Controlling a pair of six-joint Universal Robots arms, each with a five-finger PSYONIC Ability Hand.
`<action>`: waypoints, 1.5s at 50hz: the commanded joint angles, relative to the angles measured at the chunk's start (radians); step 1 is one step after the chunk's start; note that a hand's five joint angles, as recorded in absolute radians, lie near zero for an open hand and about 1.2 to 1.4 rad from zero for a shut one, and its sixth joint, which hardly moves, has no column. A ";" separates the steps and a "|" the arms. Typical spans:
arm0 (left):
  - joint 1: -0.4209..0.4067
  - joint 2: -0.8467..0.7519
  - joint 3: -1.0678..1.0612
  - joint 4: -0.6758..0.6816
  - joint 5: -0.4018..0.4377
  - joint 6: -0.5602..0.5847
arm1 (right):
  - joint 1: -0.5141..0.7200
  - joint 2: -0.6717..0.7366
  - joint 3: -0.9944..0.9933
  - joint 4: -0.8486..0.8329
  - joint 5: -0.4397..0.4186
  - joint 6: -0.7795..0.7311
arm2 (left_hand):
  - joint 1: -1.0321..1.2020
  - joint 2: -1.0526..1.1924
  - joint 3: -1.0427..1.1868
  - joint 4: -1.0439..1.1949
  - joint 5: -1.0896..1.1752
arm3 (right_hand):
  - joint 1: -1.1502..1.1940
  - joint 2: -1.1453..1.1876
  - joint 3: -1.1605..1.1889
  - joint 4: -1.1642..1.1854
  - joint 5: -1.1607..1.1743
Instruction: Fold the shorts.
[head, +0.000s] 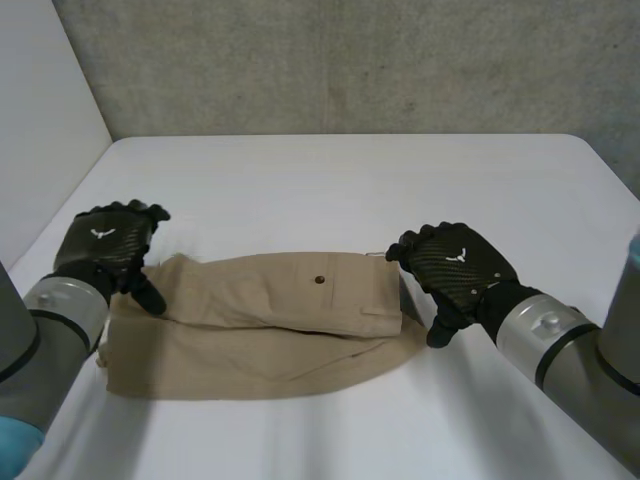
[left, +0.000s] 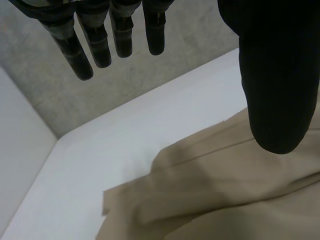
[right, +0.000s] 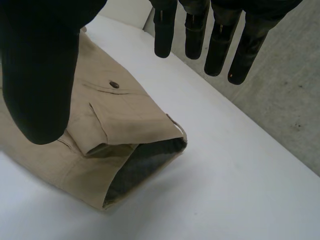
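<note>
Tan shorts (head: 270, 320) lie on the white table (head: 340, 180), folded lengthwise into a long band with a small dark button (head: 319, 281) on top. My left hand (head: 105, 245) hovers open at the band's left end, fingers (left: 95, 42) straight above the table, thumb over the cloth (left: 225, 185). At the right end my right hand (head: 455, 270) is open beside the waistband. Its fingers (right: 220, 45) hang straight above the bare table, its thumb over the tan fabric (right: 110, 120). The waistband opening shows a grey lining (right: 142, 167). Neither hand grips the cloth.
A grey concrete wall (head: 340, 60) runs along the table's far edge. A pale wall (head: 40, 110) stands at the left. Bare tabletop lies beyond the shorts and in front of them.
</note>
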 joint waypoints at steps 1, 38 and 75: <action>0.078 -0.020 0.006 0.004 0.011 0.006 | 0.100 0.101 -0.088 0.005 0.057 0.032 | 0.059 0.058 0.055 0.065 0.067 | 0.117 0.076 0.070 0.069 0.079; 0.097 -0.408 0.365 0.139 0.077 0.236 | 0.184 0.505 -0.637 0.072 0.235 0.008 | 1.162 1.161 1.159 1.168 1.170 | 1.114 1.073 1.067 1.066 1.076; 0.036 -0.317 0.381 0.273 0.103 0.225 | 0.169 0.594 -0.966 0.041 0.247 -0.144 | 0.015 0.014 0.011 0.020 0.023 | -0.108 -0.148 -0.154 -0.156 -0.146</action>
